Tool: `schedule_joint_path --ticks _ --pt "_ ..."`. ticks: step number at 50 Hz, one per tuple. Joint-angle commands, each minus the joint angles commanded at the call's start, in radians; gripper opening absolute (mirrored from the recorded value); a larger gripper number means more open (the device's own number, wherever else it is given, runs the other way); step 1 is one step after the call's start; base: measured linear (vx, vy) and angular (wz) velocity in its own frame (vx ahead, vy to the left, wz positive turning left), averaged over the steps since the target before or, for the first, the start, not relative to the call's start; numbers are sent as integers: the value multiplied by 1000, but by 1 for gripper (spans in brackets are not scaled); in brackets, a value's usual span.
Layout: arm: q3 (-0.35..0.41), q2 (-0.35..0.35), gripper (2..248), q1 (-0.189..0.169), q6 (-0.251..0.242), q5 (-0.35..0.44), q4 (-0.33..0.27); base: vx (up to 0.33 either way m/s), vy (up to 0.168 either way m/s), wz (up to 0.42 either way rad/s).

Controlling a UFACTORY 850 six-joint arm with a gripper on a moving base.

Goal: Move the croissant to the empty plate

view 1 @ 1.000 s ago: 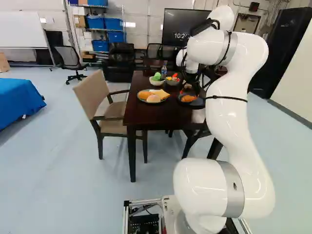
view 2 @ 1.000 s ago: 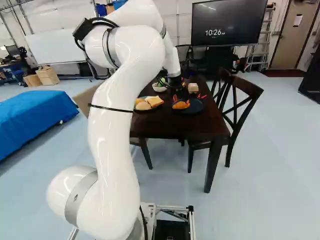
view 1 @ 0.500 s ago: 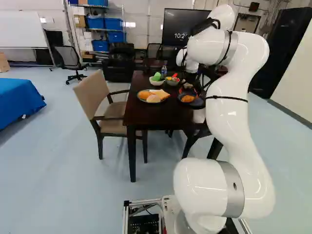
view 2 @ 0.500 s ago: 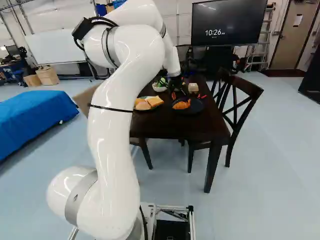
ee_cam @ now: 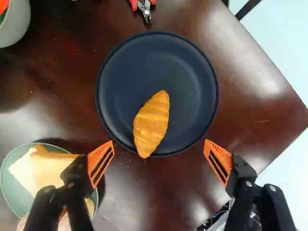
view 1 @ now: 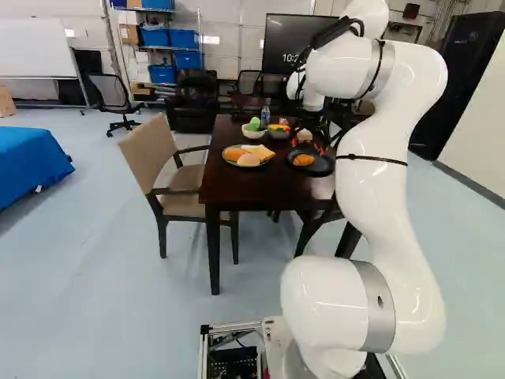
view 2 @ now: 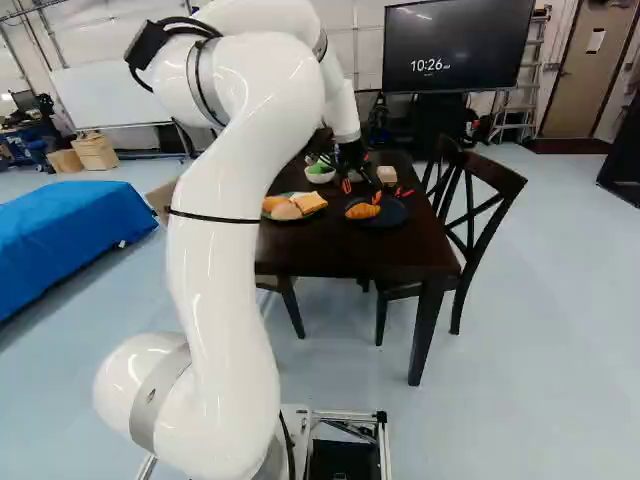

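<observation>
In the right base view my gripper hangs over the table just above the dark plate. The wrist view shows the gripper open, its orange pads far apart with nothing held between them. Ahead of the fingers lies the dark blue plate. The golden croissant rests on it, off centre toward the gripper, one tip over the rim. It is also visible as the croissant in the left base view. Neither finger touches it.
A green-rimmed plate with bread and other food stands beside the dark plate, partly under one finger. Red-handled pliers lie beyond the dark plate. Two bowls, one the white bowl, and a bottle stand farther back. Chairs flank the table.
The gripper's fingers have opened wider, and the arm has lifted up and away from the dark plate. The croissant stays lying on the plate. The base has not moved.
</observation>
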Motion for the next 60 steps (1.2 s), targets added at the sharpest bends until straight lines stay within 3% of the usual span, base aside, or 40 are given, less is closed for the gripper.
schedule_joint_path --ticks 17,60 --pt "7 42 247 0 0 -64 12 0 0 0" --pt "13 146 247 0 0 -176 131 0 0 0"
